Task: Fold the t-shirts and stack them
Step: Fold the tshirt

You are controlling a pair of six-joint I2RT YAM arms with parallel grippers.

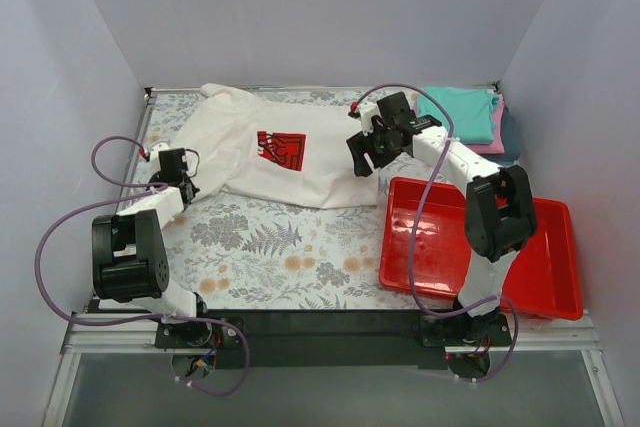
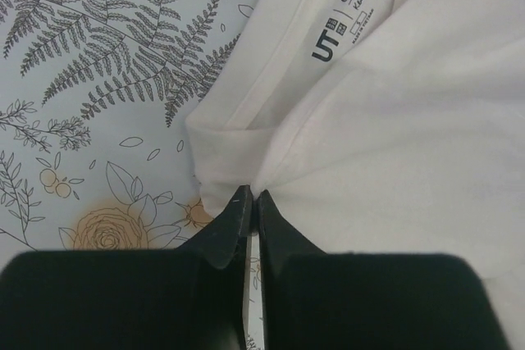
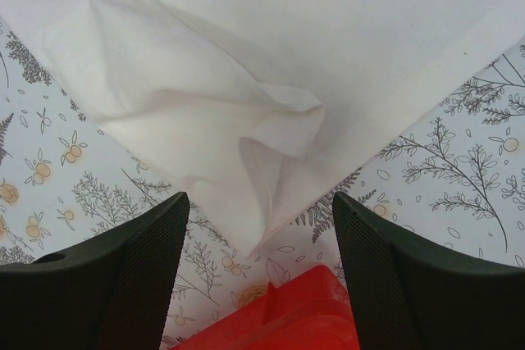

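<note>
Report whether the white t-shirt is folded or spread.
Mostly spread: the white t-shirt lies flat, logo up, one corner crumpled near the right gripper.

Floral, fern-printed table [image 1: 280,247] across the middle of the overhead frame. Lying on it: white t-shirt [image 1: 290,162] with red logo print [image 1: 281,147] spread across upper centre; folded teal [image 1: 462,104], pink [image 1: 492,131] and dark blue-grey [image 1: 510,133] tees stacked in the upper right corner; red plastic tray [image 1: 480,247] sitting at lower right, near edge overhanging the table's front
</note>
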